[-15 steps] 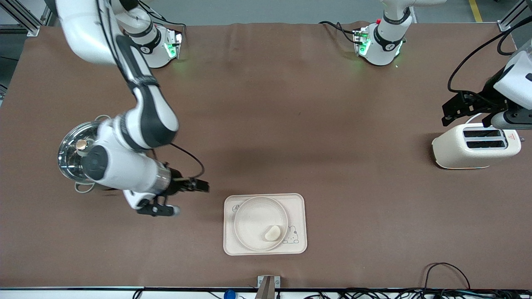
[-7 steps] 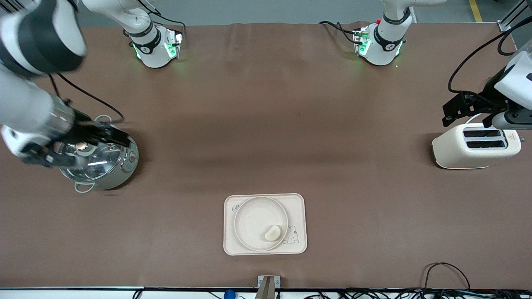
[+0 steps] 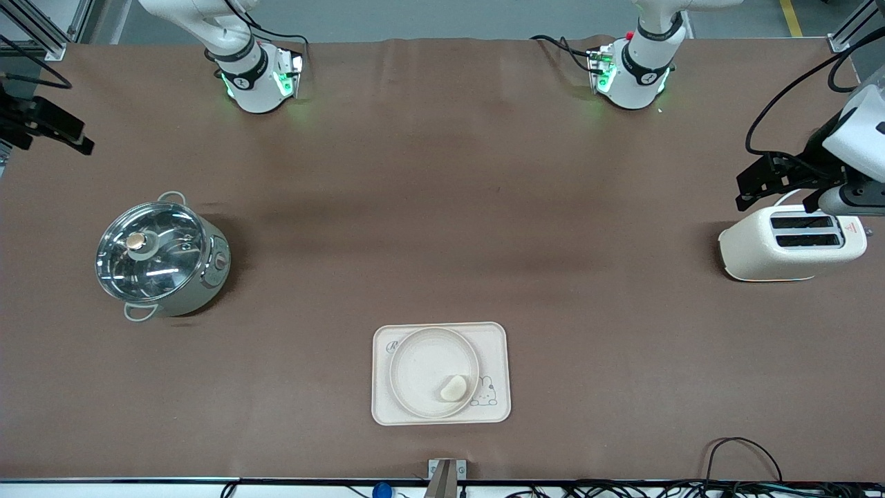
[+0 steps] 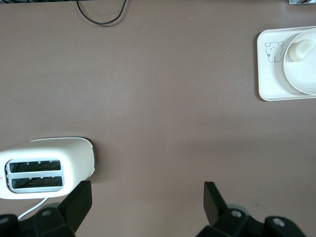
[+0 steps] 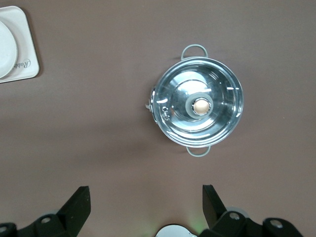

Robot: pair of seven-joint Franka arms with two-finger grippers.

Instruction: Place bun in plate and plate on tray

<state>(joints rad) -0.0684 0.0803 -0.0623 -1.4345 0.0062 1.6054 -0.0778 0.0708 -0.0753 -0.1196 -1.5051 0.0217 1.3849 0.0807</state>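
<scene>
The right gripper [image 3: 48, 128] hangs spread and empty over the counter's [image 3: 442, 207] edge, farther from the camera than the one pot [image 3: 160, 259]. One bun [image 3: 453, 388] lies in the one plate [image 3: 422, 360], itself on the one tray [image 3: 494, 346]; neither arm is near, so probably nothing remains. The left gripper [image 3: 774, 181] waits, spread and empty, over the one toaster [image 3: 792, 243].

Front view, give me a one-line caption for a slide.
Bun in plate on tray; right gripper and left gripper both open, at table ends.
</scene>
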